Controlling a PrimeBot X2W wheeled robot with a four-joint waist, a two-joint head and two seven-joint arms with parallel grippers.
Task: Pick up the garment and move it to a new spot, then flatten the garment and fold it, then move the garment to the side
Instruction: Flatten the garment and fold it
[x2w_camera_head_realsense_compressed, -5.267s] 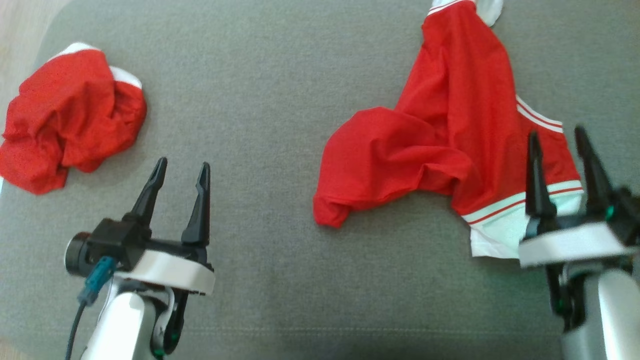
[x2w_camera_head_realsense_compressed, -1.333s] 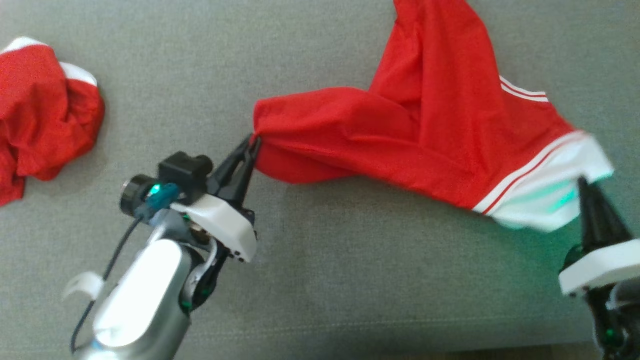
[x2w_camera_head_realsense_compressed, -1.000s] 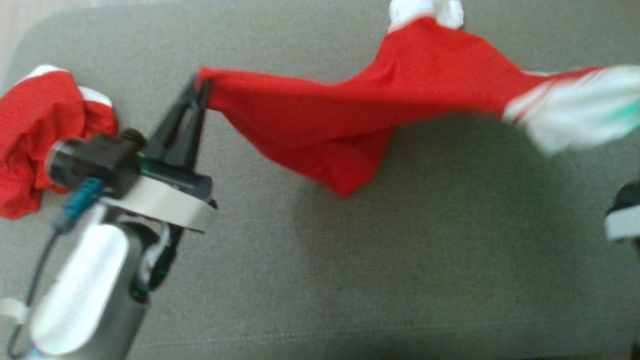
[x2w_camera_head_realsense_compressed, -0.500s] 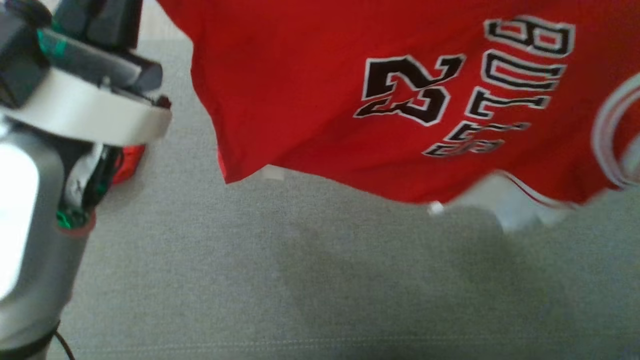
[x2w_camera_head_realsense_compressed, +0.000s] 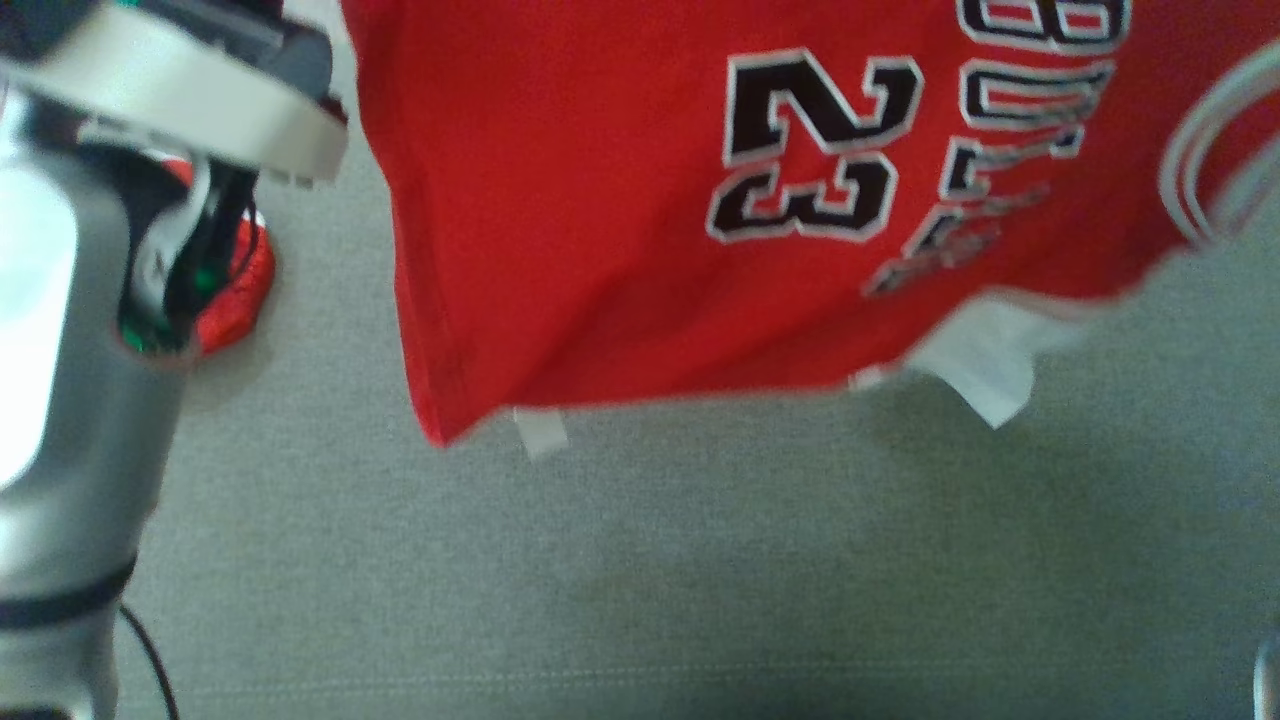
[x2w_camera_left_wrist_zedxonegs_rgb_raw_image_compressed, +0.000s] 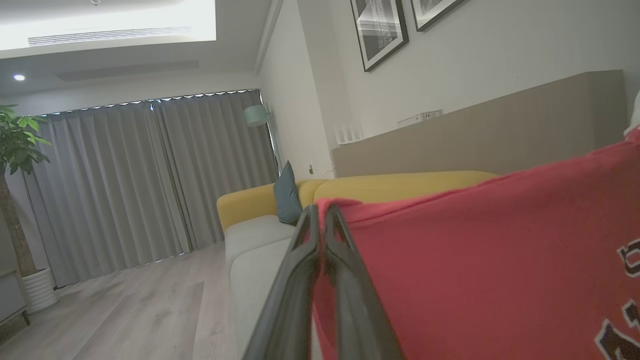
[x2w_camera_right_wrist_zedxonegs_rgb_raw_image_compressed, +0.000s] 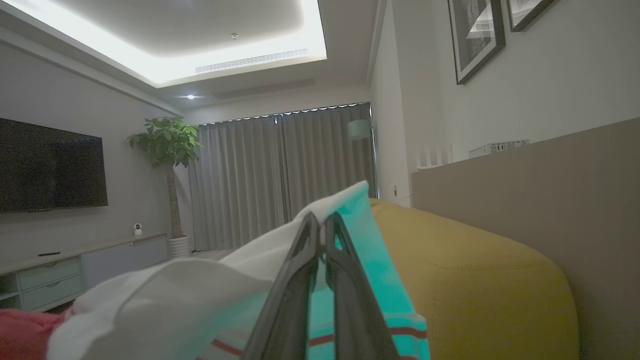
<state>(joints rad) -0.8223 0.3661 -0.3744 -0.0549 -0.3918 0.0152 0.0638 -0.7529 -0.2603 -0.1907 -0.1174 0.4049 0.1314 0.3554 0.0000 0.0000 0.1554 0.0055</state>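
While fast in left claw (x2w_camera_left_wrist_zedxonegs_rgb_raw_image_compressed: 320, 210) and right claw (x2w_camera_right_wrist_zedxonegs_rgb_raw_image_compressed: 320, 217), jersey (x2w_camera_head_realsense_compressed: 580, 200) above grey cushion (x2w_camera_head_realsense_compressed: 700, 580), red heap (x2w_camera_head_realsense_compressed: 240, 290) behind forearm (x2w_camera_head_realsense_compressed: 60, 380).

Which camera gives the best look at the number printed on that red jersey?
The head view: the number 23 reads whole on the hanging red jersey. The left wrist view catches scraps of black lettering at its edge; the right wrist view shows white trim.

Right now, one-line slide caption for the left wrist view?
Left gripper pinches a corner of the red jersey, holding it aloft before a yellow sofa and grey curtains.
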